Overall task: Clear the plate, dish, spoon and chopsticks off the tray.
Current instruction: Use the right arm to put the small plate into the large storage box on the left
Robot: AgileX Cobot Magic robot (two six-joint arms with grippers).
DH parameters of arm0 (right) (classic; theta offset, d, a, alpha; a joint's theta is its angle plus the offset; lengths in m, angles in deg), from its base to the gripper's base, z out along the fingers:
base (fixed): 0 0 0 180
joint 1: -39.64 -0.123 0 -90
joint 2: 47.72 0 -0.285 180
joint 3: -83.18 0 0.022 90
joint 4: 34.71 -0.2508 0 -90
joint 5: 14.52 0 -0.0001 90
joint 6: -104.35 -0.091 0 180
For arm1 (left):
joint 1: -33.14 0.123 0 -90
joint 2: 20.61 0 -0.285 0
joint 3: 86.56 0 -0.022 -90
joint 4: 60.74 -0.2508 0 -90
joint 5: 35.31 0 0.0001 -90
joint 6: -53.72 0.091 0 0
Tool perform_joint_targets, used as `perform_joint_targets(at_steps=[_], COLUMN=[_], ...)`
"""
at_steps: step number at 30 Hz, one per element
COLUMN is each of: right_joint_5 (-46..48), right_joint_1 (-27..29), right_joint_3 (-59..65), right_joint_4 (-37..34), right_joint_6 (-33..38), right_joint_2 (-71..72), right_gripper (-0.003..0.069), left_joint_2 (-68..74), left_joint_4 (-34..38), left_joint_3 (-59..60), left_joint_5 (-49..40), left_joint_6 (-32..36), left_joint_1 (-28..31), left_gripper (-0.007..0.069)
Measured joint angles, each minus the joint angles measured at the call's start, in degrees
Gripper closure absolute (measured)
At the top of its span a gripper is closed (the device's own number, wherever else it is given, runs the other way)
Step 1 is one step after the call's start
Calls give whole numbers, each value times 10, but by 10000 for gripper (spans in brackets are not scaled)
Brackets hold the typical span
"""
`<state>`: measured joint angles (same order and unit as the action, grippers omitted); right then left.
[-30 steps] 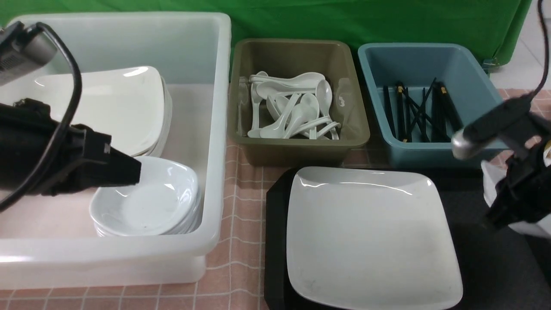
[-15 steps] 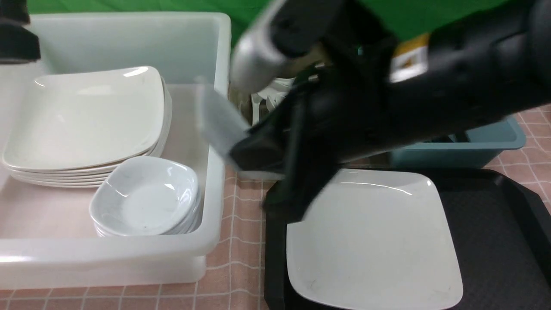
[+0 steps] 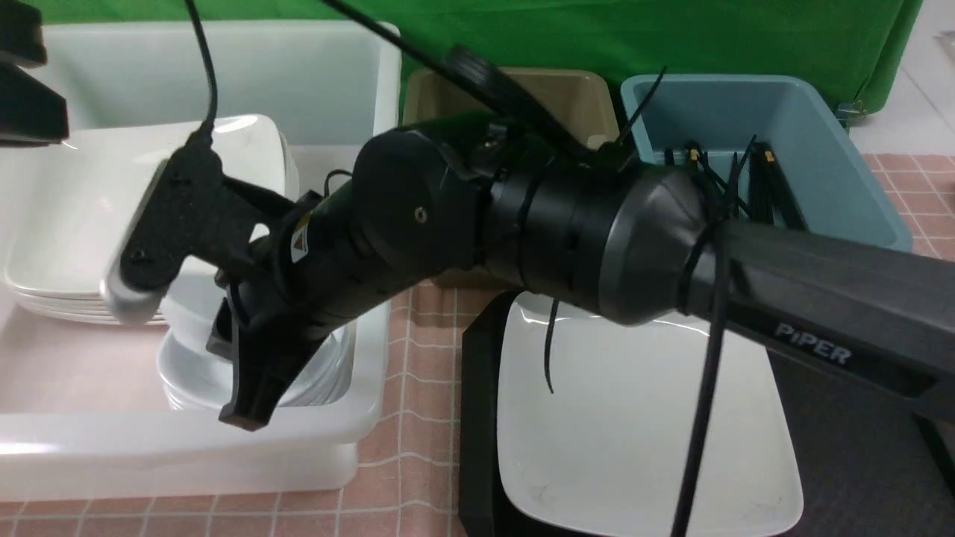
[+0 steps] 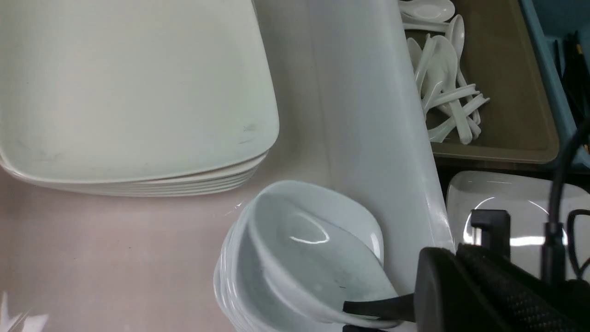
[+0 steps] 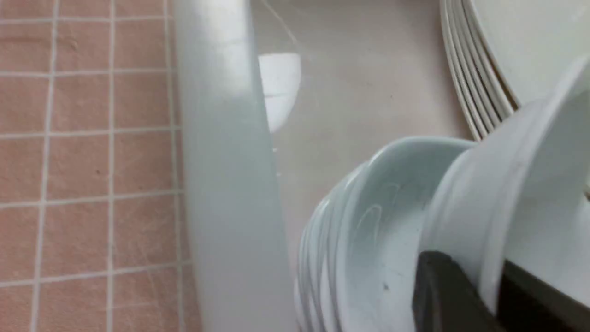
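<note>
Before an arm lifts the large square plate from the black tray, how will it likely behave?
The square plate looks rigid and glossy, so it may slip when pinched at its rim. It is wide and flat; held by one edge it would probably tilt and feel heavy. It lies flat on the black tray, so a finger may hardly get under it.
</note>
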<state>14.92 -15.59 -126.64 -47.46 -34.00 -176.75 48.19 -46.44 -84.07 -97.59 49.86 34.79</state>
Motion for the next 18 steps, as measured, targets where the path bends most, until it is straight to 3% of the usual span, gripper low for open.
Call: perform_joint_targets(at_steps=[4, 9, 18], right_joint_5=[12, 42, 143], right_joint_1=[0, 0, 0], right_joint_3=[-5, -13, -18], right_joint_4=[7, 9, 24], right_joint_6=[-6, -34, -49], right_joint_2=[-7, 6, 86], right_gripper=[350, 220, 195], left_joint_2=[0, 0, 0], left_joint_4=[1, 2, 9], left_joint_3=[0, 0, 0], left_joint_5=[0, -1, -1], left_joint_6=[-1, -1, -2], left_joint_1=[0, 0, 0], left_gripper=[604, 604, 604])
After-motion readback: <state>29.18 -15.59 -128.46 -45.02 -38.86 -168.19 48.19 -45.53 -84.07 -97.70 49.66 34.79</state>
